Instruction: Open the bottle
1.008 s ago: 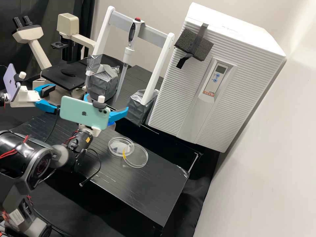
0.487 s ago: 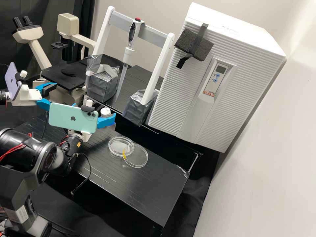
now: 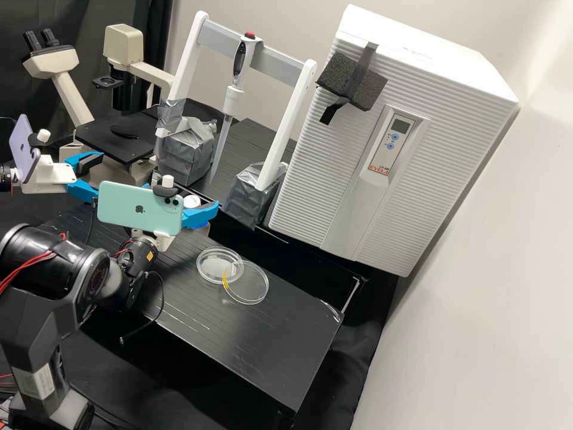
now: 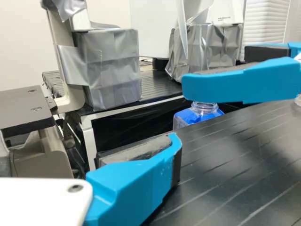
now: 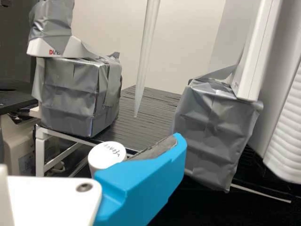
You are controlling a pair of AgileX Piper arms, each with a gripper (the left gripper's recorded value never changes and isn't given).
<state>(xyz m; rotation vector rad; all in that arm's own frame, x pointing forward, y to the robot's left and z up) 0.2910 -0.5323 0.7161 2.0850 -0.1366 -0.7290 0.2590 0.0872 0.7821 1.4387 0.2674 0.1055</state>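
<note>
Beside pale wall [image 3: 477, 310]: black bench [image 3: 268, 340] | two petri dishes [image 3: 234, 275] | capped bottle [image 4: 197, 115]

The right pincer [image 3: 202, 210], with a mint phone [image 3: 138, 208] on its wrist, hangs above the tabletop's [image 3: 268, 340] far left edge, its fingers closed on a white cap [image 3: 191, 201]. The left pincer [image 3: 92, 175] sits farther left, fingers spread, beside the microscope [image 3: 54, 65]. 2 clear dishes [image 3: 218, 264] lie overlapping mid-tabletop. Behind, a pipette [image 3: 230, 101] hangs from a white stand [image 3: 286, 119], next to a ribbed white box [image 3: 418, 149].
</note>
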